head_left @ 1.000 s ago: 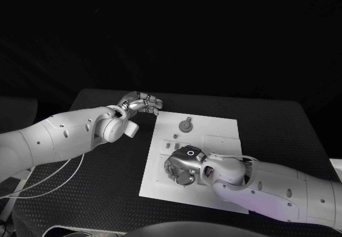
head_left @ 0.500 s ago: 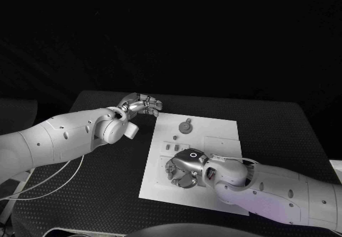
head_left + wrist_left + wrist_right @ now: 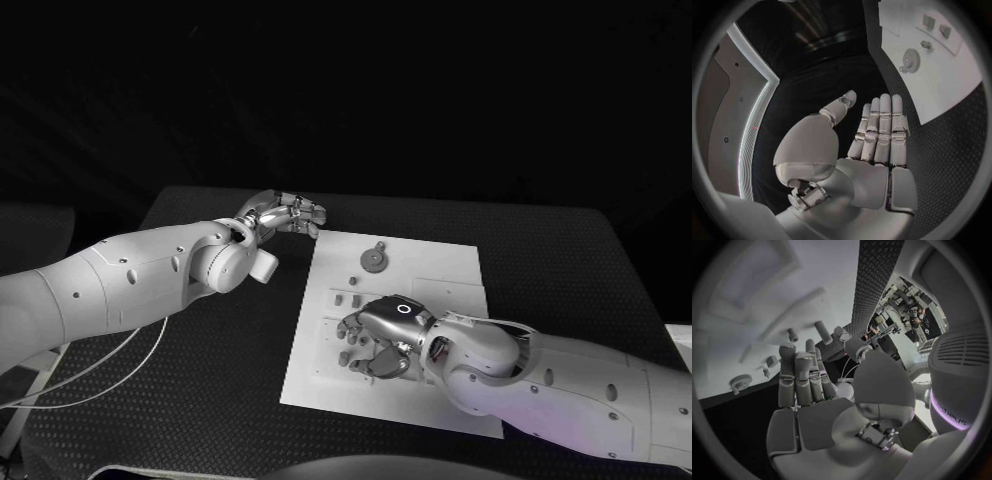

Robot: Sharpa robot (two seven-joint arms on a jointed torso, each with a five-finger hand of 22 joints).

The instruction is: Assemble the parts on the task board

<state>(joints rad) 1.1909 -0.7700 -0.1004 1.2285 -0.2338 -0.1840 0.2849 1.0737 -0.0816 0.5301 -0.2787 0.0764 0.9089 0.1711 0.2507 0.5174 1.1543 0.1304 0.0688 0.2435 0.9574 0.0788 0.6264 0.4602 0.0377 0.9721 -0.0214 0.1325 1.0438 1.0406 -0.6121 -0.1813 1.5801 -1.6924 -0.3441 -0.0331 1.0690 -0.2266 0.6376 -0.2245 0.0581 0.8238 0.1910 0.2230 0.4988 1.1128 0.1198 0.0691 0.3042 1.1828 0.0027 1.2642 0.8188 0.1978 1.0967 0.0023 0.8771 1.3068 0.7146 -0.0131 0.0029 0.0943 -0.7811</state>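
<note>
parts: I see small grey pieces on the task board (image 3: 433, 400). A round toothed disc (image 3: 374, 257) lies near the far edge, and small pegs (image 3: 346, 296) lie in a row just nearer, all well apart from the left hand.
handling: I judge them light, rigid and smooth, probably moulded or machined. They should not deform, but they could skid on the plate or tip if nudged.
where to hold: I would pinch the disc across its rim and take each peg around its sides with the fingertips, not from the ends.
board: a flat white matte plate with shallow recesses and raised outlines, lying in the middle of the bench (image 3: 173, 370).
right hand: my right hand (image 3: 382, 335) is low over the near middle of the board, palm down. In the right wrist view its fingers (image 3: 797, 375) are bent and unevenly curled; I cannot tell whether anything is under them.
left hand: my left hand (image 3: 289, 212) hovers off the board's far left corner. Its fingers (image 3: 882, 125) are extended side by side and hold nothing.
bench: black, with a woven, grippy-looking texture.
</note>
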